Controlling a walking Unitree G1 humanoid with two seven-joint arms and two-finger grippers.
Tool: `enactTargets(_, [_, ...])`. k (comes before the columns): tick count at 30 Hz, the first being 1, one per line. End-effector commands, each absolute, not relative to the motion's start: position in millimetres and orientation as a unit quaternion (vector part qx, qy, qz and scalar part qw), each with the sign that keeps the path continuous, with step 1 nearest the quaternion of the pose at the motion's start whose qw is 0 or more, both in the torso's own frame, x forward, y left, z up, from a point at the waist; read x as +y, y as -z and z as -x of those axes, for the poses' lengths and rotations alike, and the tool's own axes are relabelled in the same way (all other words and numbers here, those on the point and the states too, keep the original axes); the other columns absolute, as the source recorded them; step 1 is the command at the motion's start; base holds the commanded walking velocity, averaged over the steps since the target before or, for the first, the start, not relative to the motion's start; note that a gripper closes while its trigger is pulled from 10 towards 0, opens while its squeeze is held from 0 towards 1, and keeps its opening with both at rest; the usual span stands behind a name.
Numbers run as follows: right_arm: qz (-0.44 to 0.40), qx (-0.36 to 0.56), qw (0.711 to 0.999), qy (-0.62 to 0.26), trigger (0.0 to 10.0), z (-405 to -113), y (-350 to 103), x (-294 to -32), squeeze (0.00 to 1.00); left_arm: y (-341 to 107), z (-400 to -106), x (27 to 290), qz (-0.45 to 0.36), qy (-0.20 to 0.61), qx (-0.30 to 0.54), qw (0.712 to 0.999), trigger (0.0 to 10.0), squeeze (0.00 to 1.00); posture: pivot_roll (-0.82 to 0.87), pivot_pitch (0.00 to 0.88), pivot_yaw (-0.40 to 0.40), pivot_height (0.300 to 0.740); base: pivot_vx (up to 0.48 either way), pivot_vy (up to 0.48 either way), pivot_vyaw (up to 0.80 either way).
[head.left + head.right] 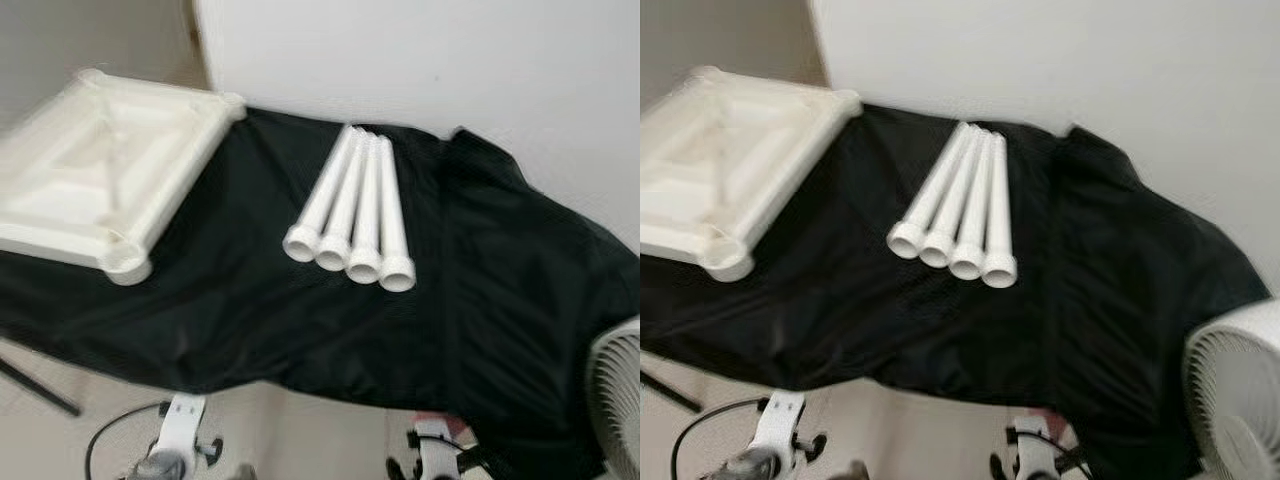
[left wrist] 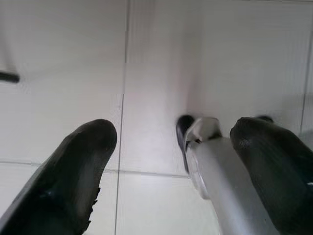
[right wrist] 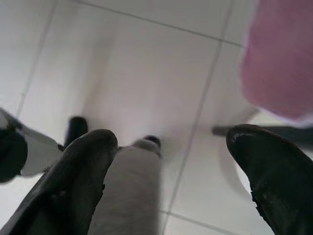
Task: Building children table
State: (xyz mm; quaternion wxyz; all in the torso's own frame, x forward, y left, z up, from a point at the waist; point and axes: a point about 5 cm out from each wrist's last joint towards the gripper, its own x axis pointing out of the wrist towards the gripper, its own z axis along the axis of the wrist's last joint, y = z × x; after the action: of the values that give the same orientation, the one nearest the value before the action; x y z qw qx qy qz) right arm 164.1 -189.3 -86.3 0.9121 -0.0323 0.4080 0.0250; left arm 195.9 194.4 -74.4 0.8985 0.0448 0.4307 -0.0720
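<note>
Ahead, head views: four white legs (image 1: pixel 352 205) side by side on black cloth (image 1: pixel 480 300), long axes running away from robot, open ends nearest; tabletop (image 1: pixel 95 170) far left. Left wrist: left gripper (image 2: pixel 171 166) spread, aimed at floor tiles (image 2: pixel 63 103). Right wrist: right gripper (image 3: pixel 171 171) spread too (slightly nearer the legs, probably).

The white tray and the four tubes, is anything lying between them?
No. Between the tray and the tubes there's just bare black cloth, seen in both eye views.
</note>
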Motion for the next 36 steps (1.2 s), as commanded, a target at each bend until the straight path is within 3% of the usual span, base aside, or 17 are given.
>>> enactTargets(1, [0.022,0.427,0.904,-0.012,10.0,-153.1,91.1,-192.8,0.0,78.8,-188.8,191.0,-0.042,0.078,0.444,0.892,10.0,0.0,0.01,0.0,-0.036,0.74,0.0,0.281,0.0])
enactTargets(16, [0.026,0.433,0.901,-0.014,10.0,-149.5,92.5,-193.8,0.0,79.2,-187.9,192.1,-0.043,0.075,0.446,0.891,10.0,0.0,0.01,0.0,-0.036,0.74,0.0,0.318,0.0])
enactTargets(23, [0.029,0.433,0.901,-0.015,10.0,-150.2,92.4,-193.2,0.02,78.8,-188.8,192.3,-0.044,0.074,0.446,0.891,10.0,0.0,0.01,0.0,-0.035,0.74,0.0,0.333,0.76])
enactTargets(36, [0.016,0.437,0.899,-0.001,10.0,-150.0,92.6,-196.1,0.0,77.9,-190.9,192.4,-0.047,0.074,0.445,0.891,10.0,0.0,0.01,0.0,-0.034,0.74,0.0,0.356,0.0])
